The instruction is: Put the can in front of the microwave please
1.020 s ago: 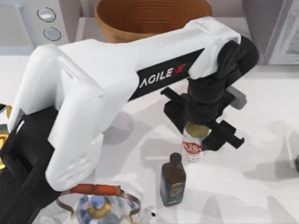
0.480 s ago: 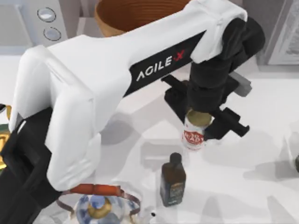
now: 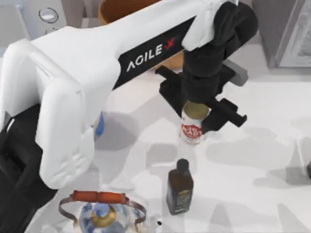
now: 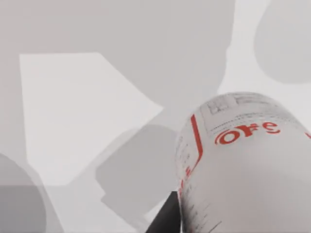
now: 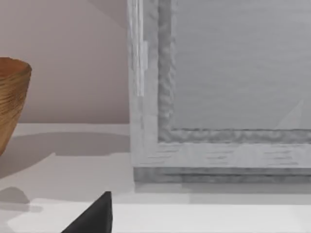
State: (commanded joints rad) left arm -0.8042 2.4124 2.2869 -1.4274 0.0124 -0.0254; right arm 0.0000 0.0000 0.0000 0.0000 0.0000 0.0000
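Top view: left gripper [image 3: 195, 112] clamped around the can [image 3: 193, 127] above pale shadow-mottled table [image 3: 252, 194].

White table [image 3: 252, 194], dark bottle [image 3: 180, 186], glass teapot [image 3: 103, 213], wooden bowl [image 3: 114, 9]

the can [image 3: 195, 127], a small white cylindrical tin with a red label and a dull gold top, is held roughly upright above the middle of the table, its upper end under the left gripper [image 3: 197, 108]. in the left wrist view its white wall and red lettering appear close up [image 4: 243, 165]. the microwave [image 3: 41, 19], pale grey-white with a round silver dial, sits at the far left, well apart from the can.
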